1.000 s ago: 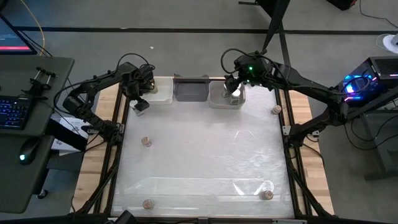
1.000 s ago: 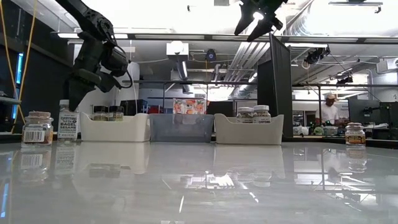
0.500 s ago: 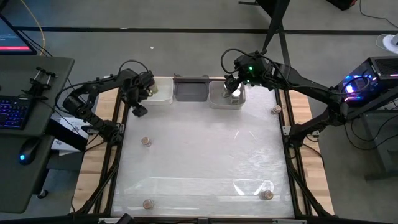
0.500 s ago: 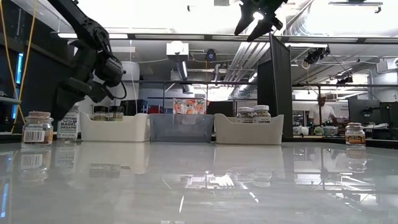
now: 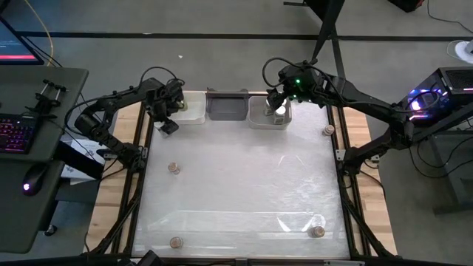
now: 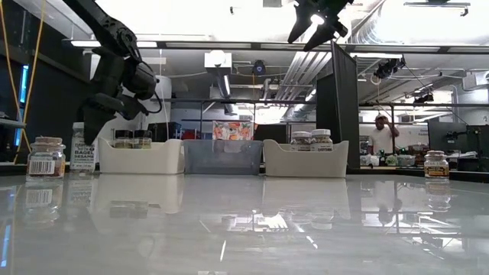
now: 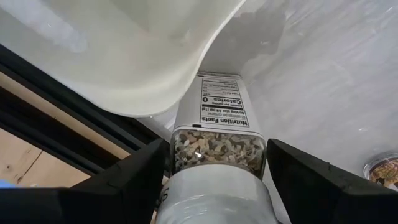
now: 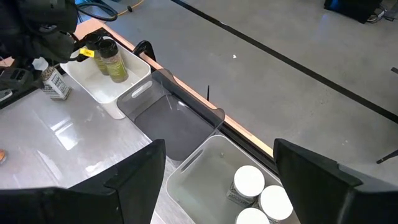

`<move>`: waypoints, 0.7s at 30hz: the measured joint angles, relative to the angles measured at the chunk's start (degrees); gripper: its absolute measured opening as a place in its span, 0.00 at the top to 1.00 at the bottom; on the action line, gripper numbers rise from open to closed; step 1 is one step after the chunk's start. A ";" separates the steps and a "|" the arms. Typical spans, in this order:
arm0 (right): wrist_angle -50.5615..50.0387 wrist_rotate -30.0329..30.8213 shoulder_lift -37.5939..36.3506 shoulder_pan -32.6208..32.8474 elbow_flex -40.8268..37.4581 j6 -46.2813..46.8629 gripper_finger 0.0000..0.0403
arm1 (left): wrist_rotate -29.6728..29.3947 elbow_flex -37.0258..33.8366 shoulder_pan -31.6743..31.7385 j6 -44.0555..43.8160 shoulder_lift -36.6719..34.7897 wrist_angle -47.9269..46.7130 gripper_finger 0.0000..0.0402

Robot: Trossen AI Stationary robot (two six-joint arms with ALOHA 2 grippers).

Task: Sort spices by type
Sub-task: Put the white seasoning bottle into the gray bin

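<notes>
1. The left gripper (image 5: 164,120) dipped low over the white-capped seasoning jar (image 7: 217,146) half a second ago. It now sits a little higher, straddling the jar's cap end.
2. The jar has barely shifted. It stands upright on the table, just beside the left white bin (image 5: 196,118), at that bin's outer corner towards the table's middle.
3. Left claw: narrower than a second ago and close on both sides of the jar. Whether it pinches the jar, I cannot tell.
4. The right gripper (image 6: 313,34) has not moved. It is spread and empty, well to the right of the left white bin, high over the right white bin (image 6: 306,160).
5. Meaning: probably a pick in progress, with the jar not yet lifted.
6. The left white bin holds dark-capped jars (image 8: 109,59) and the right bin holds white-capped jars (image 8: 249,180), so this jar likely goes right.
7. Cork-capped jars (image 5: 174,168) stand loose, well away from the left white bin and unsorted.
</notes>
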 joint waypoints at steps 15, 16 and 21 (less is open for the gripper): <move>0.02 0.00 -0.23 -0.01 0.01 -0.62 0.27 | 0.15 4.34 0.02 0.15 -0.21 -6.87 0.59; 0.04 0.00 -0.48 0.01 0.02 -0.62 0.27 | 0.17 5.85 0.02 0.43 -0.42 -8.46 0.59; 0.47 -0.50 -3.16 0.01 0.00 -0.43 0.27 | 1.05 16.17 -1.53 -0.65 -2.15 -16.88 0.59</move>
